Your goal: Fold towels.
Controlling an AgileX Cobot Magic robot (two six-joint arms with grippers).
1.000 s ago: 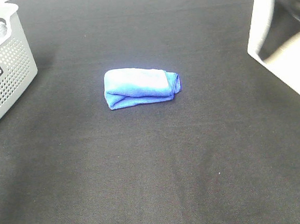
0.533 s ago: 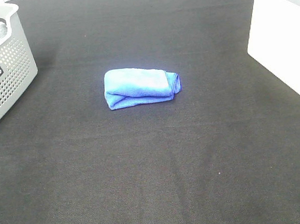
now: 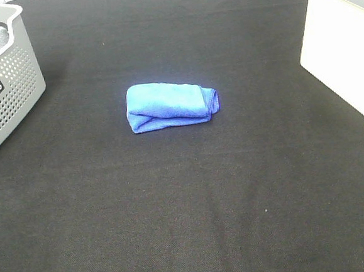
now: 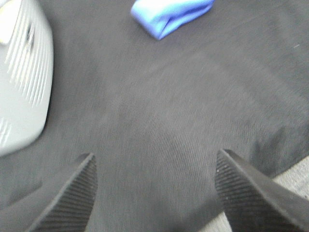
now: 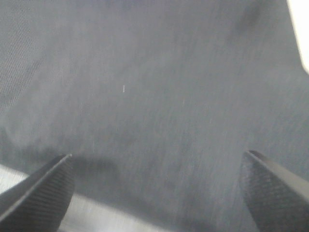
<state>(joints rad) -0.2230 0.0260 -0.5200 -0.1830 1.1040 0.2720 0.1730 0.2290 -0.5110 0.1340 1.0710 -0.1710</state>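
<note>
I see the royal-blue fuzzy microfibre towel (image 3: 171, 105) lying folded into a compact bundle mid-table, toward twelve o'clock. My left end effector (image 4: 154, 193) is part open and my right end effector (image 5: 157, 186) gapes wide, both empty. I judge this fold finished; next I need another towel.

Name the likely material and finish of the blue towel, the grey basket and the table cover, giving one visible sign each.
Blue towel: soft fuzzy cloth, probably microfibre; matte nap, rounded folds.
Grey basket: moulded plastic, apparently; smooth wall with regular punched holes.
Table cover: dark woven fabric, matte; fine ribbed weave shows in the left wrist view.
</note>
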